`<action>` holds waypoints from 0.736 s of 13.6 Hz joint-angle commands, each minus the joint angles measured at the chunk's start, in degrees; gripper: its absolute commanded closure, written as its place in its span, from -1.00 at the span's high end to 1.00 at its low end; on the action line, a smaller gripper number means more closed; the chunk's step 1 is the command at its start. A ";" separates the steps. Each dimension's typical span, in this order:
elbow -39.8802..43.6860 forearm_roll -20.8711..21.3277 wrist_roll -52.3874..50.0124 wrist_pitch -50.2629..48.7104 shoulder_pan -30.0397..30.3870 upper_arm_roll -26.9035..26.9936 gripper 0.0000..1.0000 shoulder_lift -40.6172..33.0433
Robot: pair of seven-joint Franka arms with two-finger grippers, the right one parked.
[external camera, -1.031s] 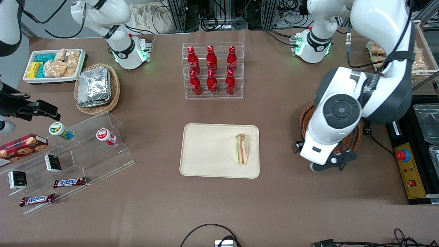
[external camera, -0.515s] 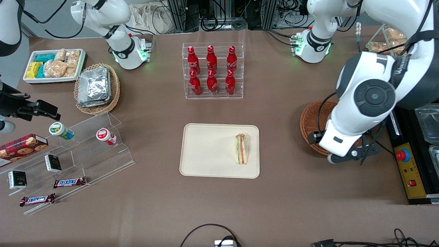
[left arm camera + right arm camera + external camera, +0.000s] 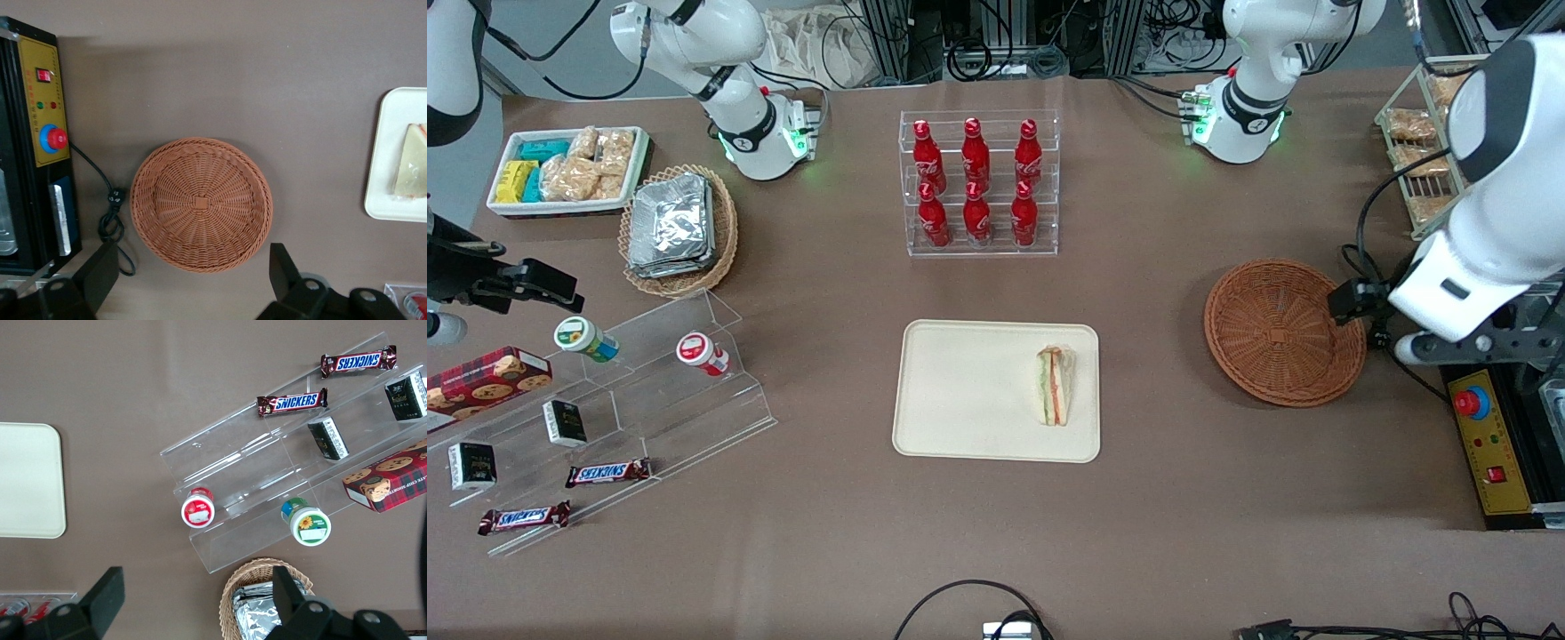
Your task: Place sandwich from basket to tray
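Note:
The sandwich [image 3: 1055,386] lies on the cream tray [image 3: 960,391], near the tray's edge toward the working arm's end; part of it and of the tray [image 3: 393,200] show in the left wrist view [image 3: 410,167]. The reddish-brown basket [image 3: 1285,331] stands empty on the table and also shows in the left wrist view [image 3: 201,195]. My left gripper [image 3: 1463,345] hangs high above the table beside the basket, toward the working arm's end. Its fingers [image 3: 100,280] are open with nothing between them [image 3: 193,283].
A clear rack of red bottles [image 3: 978,182] stands farther from the camera than the tray. A control box with a red button [image 3: 1485,436] and a wire rack of snack packs [image 3: 1414,151] are at the working arm's end. An acrylic snack stand [image 3: 605,391], foil basket [image 3: 679,231] and white bin [image 3: 569,169] are at the parked arm's end.
My left arm has swung away from over the basket toward the working arm's end of the table, uncovering the empty basket. The sandwich stays still on the tray.

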 commanded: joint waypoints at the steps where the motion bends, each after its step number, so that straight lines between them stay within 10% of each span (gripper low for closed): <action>1: -5.90 -1.39 1.42 0.73 0.08 -0.31 1.00 -6.05; 10: -6.53 -6.84 5.55 -3.04 4.21 -0.39 1.00 -12.40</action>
